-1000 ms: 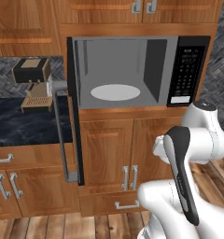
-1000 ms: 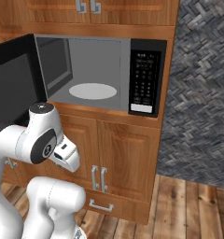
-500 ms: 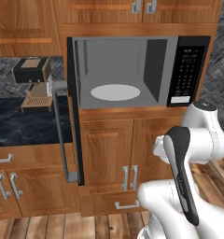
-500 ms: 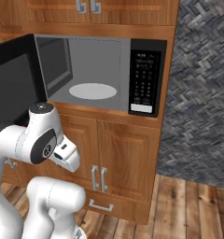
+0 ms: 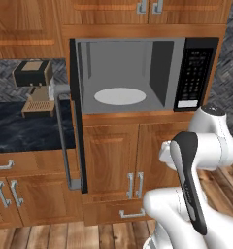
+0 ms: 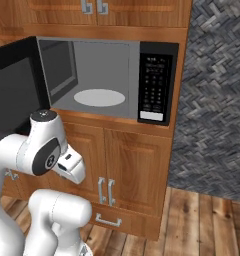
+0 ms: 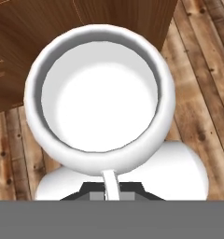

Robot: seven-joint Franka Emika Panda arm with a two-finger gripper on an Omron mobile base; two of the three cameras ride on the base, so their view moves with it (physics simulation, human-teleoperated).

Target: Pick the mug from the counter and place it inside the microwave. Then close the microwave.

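Observation:
The white mug (image 7: 101, 106) sits close in front of the hand camera, its round mouth facing it and its inside empty. My gripper (image 7: 111, 192) is shut on the mug; a thin white strip of it runs down between the dark finger tips. Wooden floor and a cabinet front lie behind the mug. The black microwave (image 5: 138, 73) stands open, its door (image 5: 76, 116) swung out to the left with a long silver handle (image 5: 63, 141). Its grey interior holds a bare light-grey turntable (image 5: 120, 96), also seen from the right (image 6: 99, 97). The black counter (image 5: 21, 129) lies to the left.
A brown-and-black coffee machine (image 5: 35, 85) stands on the counter beside the open door. Wooden cabinets (image 5: 113, 170) with silver handles sit under the microwave. The button panel (image 6: 155, 90) is on the microwave's right. A dark woven wall (image 6: 217, 90) and plank floor lie to the right.

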